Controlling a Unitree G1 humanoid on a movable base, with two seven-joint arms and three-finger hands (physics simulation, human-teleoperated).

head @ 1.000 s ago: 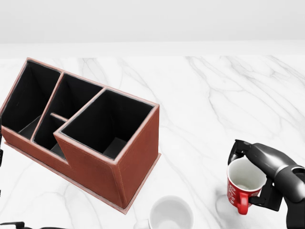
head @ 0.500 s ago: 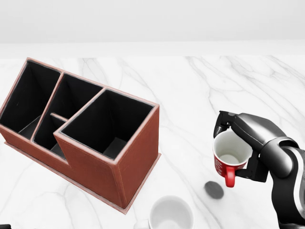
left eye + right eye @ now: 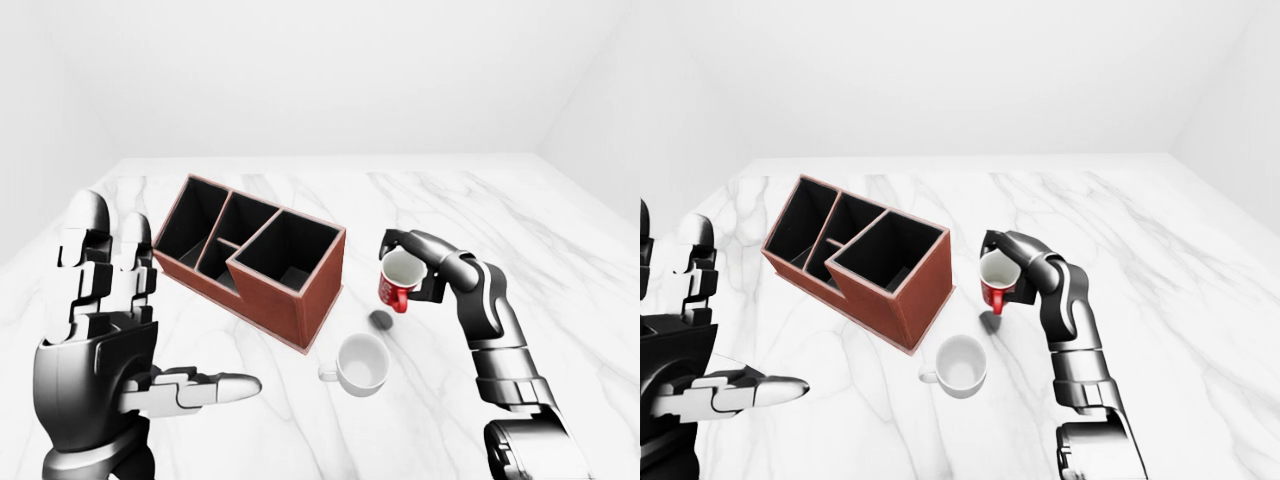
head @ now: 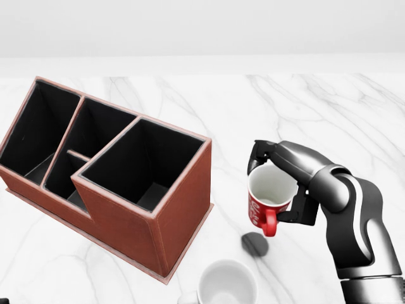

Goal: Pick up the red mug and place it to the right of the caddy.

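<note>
On the far left of the left-eye view we've got our left hand (image 3: 105, 345) up with fingers spread wide, holding nothing. Next comes the caddy (image 4: 107, 170) sitting on the marble counter (image 4: 266, 107), with a white cup (image 4: 226, 284) just below its right corner. Right of the caddy, our right hand (image 4: 281, 180) has its fingers wrapped around the red mug (image 4: 269, 197), which hangs upright in the air above its own dark shadow.

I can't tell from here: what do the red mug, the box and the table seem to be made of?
Judging by looks only, in a render: the red mug looks like glazed ceramic, smooth with a white inside. The caddy looks like matte leather or board, grainy reddish-brown with pale edges. The table looks like polished white marble with grey veins.
</note>
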